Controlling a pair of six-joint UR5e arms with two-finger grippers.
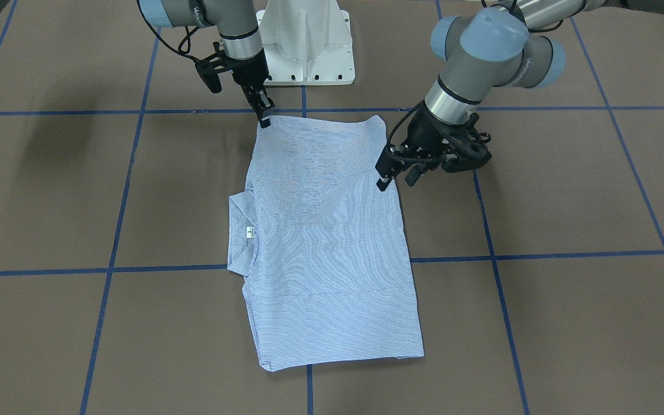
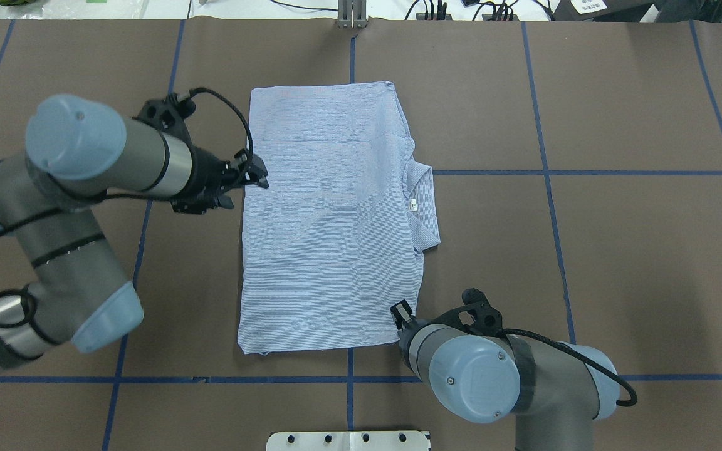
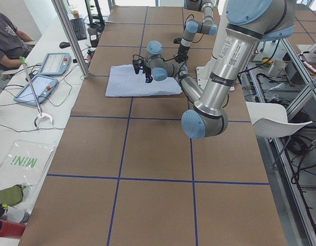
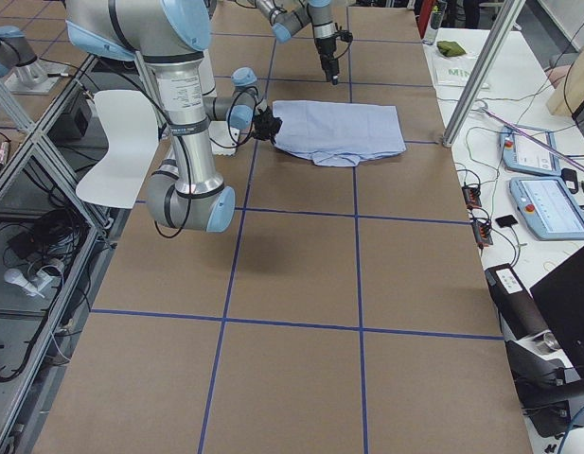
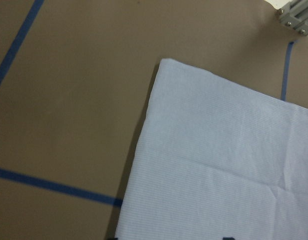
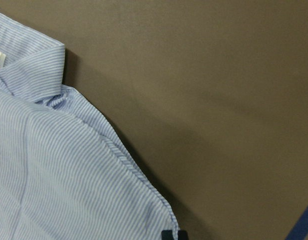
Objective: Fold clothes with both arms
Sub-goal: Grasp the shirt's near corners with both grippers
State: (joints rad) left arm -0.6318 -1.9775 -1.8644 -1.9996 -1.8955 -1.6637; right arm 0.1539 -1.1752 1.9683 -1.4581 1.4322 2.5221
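- One light-blue striped shirt (image 2: 329, 219) lay folded into a flat oblong on the brown table (image 2: 618, 250). Its collar (image 2: 425, 199) and small white label stuck out from one long edge.
- At the shirt's long edge opposite the collar hung the left gripper (image 1: 396, 182) with its jaws spread. One fingertip was over the cloth and the other was off it.
- At the shirt's collar-side corner nearest the robot, the right gripper (image 1: 264, 121) pointed down, its tip touching the cloth. Its jaws looked drawn close together, but whether cloth sat between them could not be told.
- Beyond that same short edge of the shirt stood the white pedestal base (image 1: 306, 40).
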